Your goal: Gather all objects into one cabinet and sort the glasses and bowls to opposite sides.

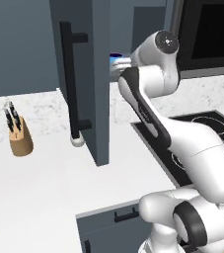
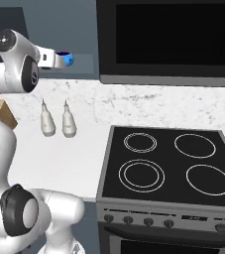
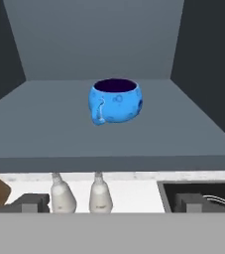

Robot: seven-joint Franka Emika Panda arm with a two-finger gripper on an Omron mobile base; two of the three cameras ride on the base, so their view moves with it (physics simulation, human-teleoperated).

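Up on the wall, we see the cabinet (image 1: 79, 74) with its door swung open, black bar handle facing us in the left base view. On its grey shelf (image 3: 44, 134) sits one small blue mug (image 3: 116, 101), upright, mouth up, about midway across and set back from the front edge; it has no clear long axis, and a small lug on its side points toward the camera's left. Below, on the counter (image 2: 59, 158), two pale shakers (image 2: 57, 121) stand side by side near the knife block (image 1: 19, 134). Our jaws (image 3: 111, 203) are spread apart, gripping nothing, well short of the mug.
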